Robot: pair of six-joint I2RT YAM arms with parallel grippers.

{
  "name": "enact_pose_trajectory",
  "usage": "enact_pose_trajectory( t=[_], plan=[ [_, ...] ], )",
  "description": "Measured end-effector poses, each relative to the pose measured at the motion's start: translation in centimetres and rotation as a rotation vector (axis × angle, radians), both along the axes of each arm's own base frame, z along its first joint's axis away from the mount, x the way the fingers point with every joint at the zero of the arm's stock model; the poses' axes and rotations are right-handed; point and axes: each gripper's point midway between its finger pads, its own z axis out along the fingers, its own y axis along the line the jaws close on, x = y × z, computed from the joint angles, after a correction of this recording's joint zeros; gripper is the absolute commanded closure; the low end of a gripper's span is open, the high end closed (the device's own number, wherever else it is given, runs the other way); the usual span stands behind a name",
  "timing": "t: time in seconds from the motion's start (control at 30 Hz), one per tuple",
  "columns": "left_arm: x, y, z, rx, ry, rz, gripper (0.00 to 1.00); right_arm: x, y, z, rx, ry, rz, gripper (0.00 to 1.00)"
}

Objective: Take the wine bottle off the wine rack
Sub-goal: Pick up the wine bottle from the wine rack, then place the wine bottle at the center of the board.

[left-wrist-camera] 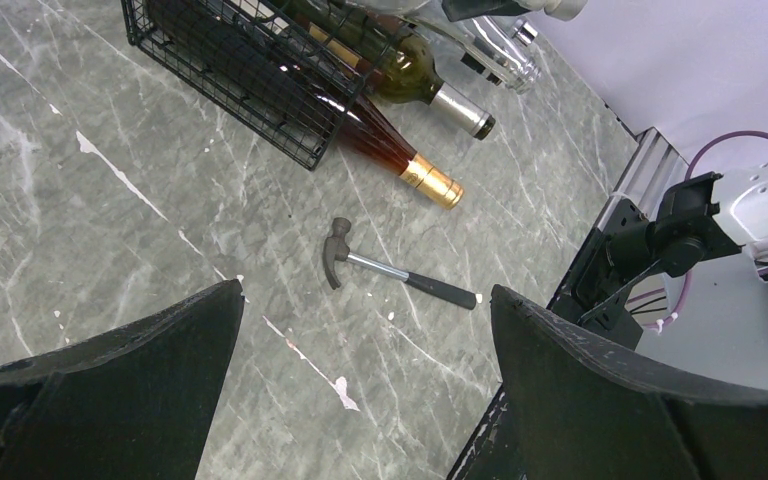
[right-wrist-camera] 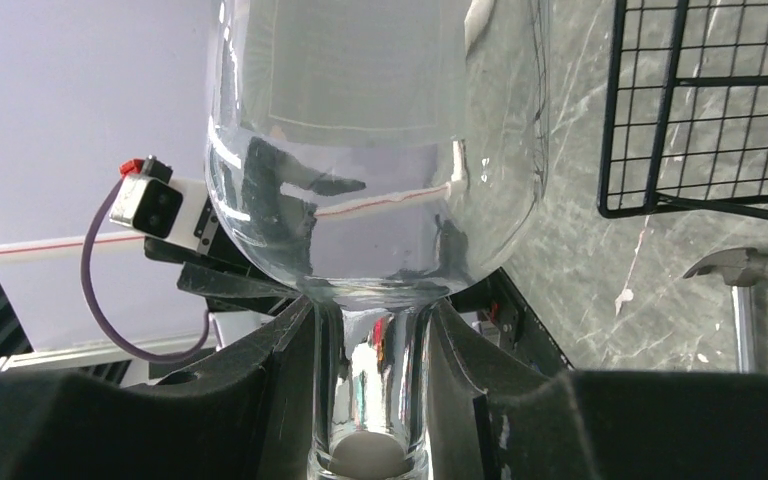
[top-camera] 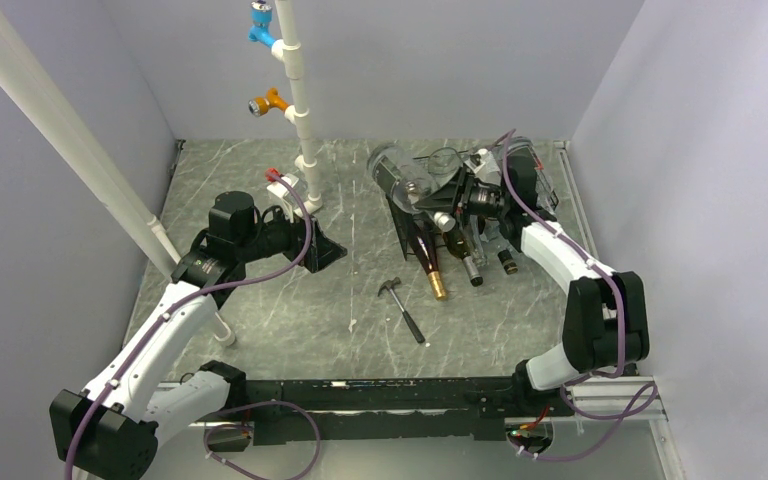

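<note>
My right gripper (right-wrist-camera: pixel 372 420) is clamped on the neck of a clear glass wine bottle (right-wrist-camera: pixel 370 150). The black fingers (right-wrist-camera: pixel 250 400) press on either side, and the neck runs straight down the gap between the jaws. The bottle's rounded shoulder swells just past my fingertips.

Beyond it and off to one side stands the black wire-mesh wine rack (right-wrist-camera: pixel 676 110). In the wrist view its grid is apart from the glass. From overhead, though, the bottle hangs close over the rack's far end, so I cannot say it is fully clear.

By my reckoning the grasp is made and the lift is under way. Carrying the bottle away and setting it down are left to do.

My left gripper (left-wrist-camera: pixel 365 300) hovers with its jaws spread wide and nothing between them, above the grey marbled table (left-wrist-camera: pixel 110 250). Below it lies a small black-handled steel hammer (left-wrist-camera: pixel 390 272). Farther on, an amber bottle with a gold foil cap (left-wrist-camera: pixel 380 140) and a green bottle with a silver cap (left-wrist-camera: pixel 410 70) rest in the rack, necks poking out.
</note>
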Motion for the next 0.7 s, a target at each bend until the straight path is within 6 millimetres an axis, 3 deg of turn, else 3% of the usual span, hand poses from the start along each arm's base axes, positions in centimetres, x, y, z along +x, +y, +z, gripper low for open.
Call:
enact_pose_trajectory(
  t=[0.2, 0.5, 0.7],
  plan=[
    [0.1, 0.1, 0.1, 0.0, -0.005, 0.005, 0.01, -1.1, 1.4, 0.0, 0.0, 0.0, 0.047, 1.0],
    [0.6, 0.3, 0.3, 0.015, -0.041, 0.026, 0.19, -3.3, 3.4, -0.5, -0.022, 0.001, 0.139, 1.0],
    [-0.2, -0.8, -0.9, 0.046, -0.003, 0.015, 0.32, -4.6, 4.3, -1.0, -0.062, -0.013, 0.196, 1.0]
  ],
)
